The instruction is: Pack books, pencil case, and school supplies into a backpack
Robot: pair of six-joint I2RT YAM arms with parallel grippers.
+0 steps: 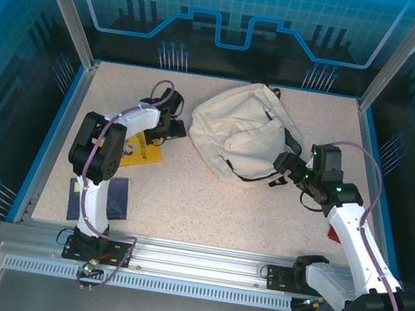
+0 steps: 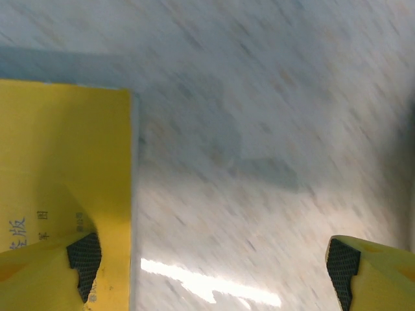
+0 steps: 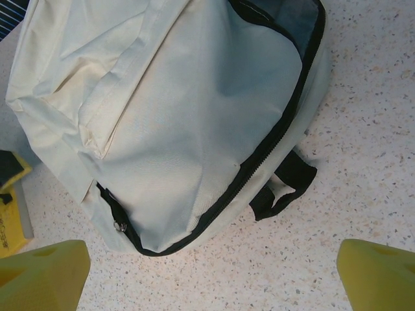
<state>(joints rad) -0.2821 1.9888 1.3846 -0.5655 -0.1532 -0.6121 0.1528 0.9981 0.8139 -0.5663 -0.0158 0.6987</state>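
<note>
**Item 1, backpack** (image 1: 242, 133): cream fabric, laid flat on the table (image 1: 207, 210) at 12 to 1 o'clock of its centre. In the right wrist view the main zip is seen parted at 1 o'clock, with dark lining (image 3: 295, 23) exposed. The mouth is judged to be left open so that flat items can be slid in. A black strap end (image 3: 282, 188) is splayed on the table at 4 o'clock of the bag.

**Item 2, yellow book** (image 1: 144, 154): a thin softcover, laid flat at 8 to 9 o'clock of the backpack, apart from it and partly covered by the left arm. Dark print is visible on its cover in the left wrist view.

**Item 3, left gripper** (image 2: 211, 265): jaws are held wide apart and nothing is clasped. One pad (image 2: 83, 259) is placed over the book's edge and the other over bare table. A straddle of that edge, ahead of a pick-up, is judged to be the purpose.

**Item 4, right gripper** (image 3: 211, 278): jaws are spread wide and empty, held at 4 o'clock of the backpack. It is judged to be stationed there to steady or lift the bag's mouth.

**Item 5, dark blue flat item** (image 1: 111, 197): found at 7 o'clock, beside the left arm; its kind cannot be told.

**Item 6, red object** (image 1: 334, 235): found at 4 o'clock, largely hidden by the right arm.
</note>
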